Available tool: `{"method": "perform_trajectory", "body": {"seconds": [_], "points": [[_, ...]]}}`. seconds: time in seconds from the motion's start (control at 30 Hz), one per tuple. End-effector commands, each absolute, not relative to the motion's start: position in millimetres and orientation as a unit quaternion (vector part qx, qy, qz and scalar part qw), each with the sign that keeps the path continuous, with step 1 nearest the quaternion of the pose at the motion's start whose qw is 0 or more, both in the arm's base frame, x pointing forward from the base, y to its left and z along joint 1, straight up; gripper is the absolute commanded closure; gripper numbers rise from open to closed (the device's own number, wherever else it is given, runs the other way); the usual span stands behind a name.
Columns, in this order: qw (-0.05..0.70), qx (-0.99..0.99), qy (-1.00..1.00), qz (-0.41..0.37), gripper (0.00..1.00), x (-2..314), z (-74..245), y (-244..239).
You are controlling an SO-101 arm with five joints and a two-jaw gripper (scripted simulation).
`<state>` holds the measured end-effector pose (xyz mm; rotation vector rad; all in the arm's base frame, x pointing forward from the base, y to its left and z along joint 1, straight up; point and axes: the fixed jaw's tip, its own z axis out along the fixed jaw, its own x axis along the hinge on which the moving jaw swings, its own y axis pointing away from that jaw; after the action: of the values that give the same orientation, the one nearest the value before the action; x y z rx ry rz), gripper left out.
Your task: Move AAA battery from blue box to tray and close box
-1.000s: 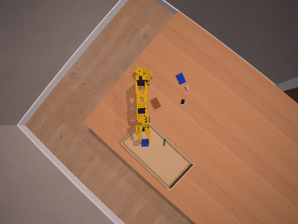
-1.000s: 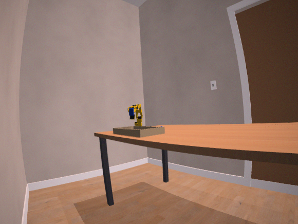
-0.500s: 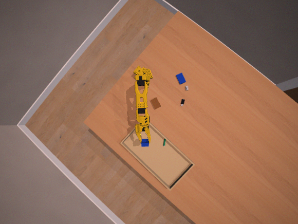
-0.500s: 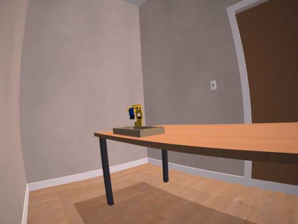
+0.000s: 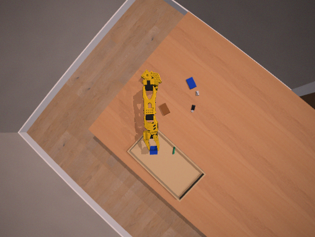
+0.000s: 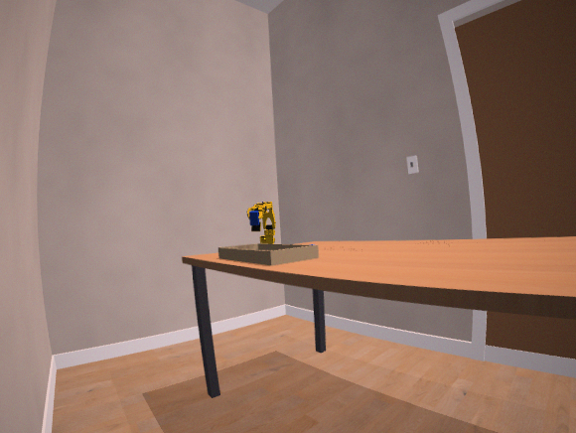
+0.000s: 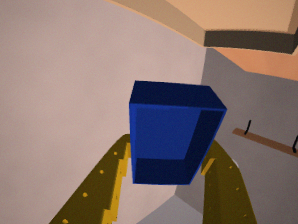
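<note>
My gripper (image 5: 153, 149) is shut on the blue box base (image 5: 153, 150) and holds it in the air over the near-left end of the tray (image 5: 165, 164). In the wrist view the base (image 7: 174, 132) sits between my two yellow fingers, tipped on its side with its open side showing; I see nothing inside it. In the side view the base (image 6: 254, 218) hangs well above the tray (image 6: 268, 252). The blue lid (image 5: 191, 82) lies flat on the table, far from the tray.
A brown box (image 5: 164, 109) lies on the table beside my arm. A small white thing (image 5: 197, 93) and a small black thing with a white end (image 5: 193, 108) lie between the lid and the brown box. The tray stands by the table's edge.
</note>
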<state>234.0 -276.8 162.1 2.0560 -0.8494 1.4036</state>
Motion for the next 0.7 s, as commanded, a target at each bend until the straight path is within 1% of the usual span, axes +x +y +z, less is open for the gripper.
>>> {"method": "perform_trajectory", "body": {"seconds": [0.0,0.27,0.67], "points": [[0.270,0.737,-0.305,0.540,0.80,229.6,190.7,-277.4],[0.258,0.756,-0.313,0.514,0.80,227.4,179.9,-274.8],[0.221,0.804,-0.333,0.441,0.80,218.7,151.6,-264.8]]}}
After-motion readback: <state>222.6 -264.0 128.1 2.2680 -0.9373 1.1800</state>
